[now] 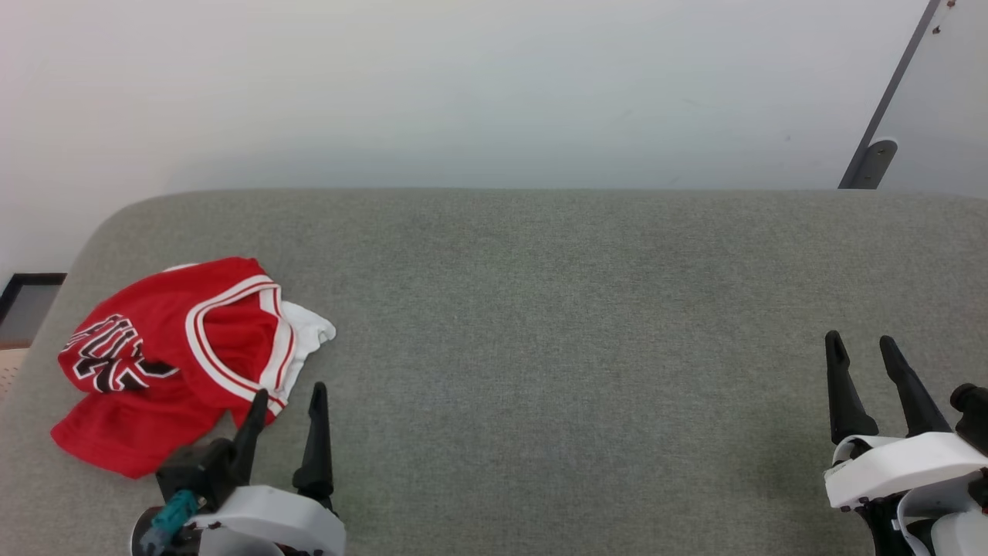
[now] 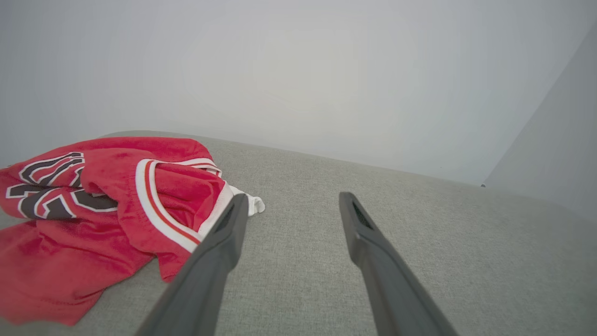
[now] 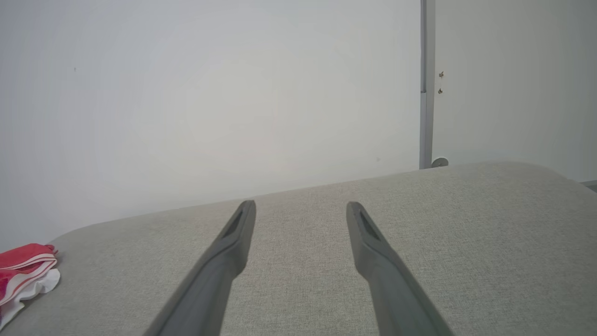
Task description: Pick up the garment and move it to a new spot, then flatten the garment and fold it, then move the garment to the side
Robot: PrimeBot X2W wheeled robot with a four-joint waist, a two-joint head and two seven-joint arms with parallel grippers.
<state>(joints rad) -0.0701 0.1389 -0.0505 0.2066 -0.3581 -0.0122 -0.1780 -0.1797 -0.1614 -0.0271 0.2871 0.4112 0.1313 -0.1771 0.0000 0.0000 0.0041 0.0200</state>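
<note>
on the left side of the grey soft table (image 1: 540,309), near our left gripper (image 1: 289,390), the garment (image 1: 170,347) lies in a crumpled heap. our left gripper is spread wide and holds nothing. one of its fingers sits right at the striped edge of the garment, and we cannot tell if it touches. our right gripper (image 1: 860,338) is spread wide too and holds nothing. it is well apart from the garment, over on the right side of the table.

we think no part of the job is done yet: the garment is not picked up, not flat and not folded. all of it is left: lift it, put it in a new spot, smooth it, fold it, move it to the side.

the black letters are bunched up, so we cannot read them. folds hide much of the cloth. in the left wrist view the garment is cut off at the edge.
</note>
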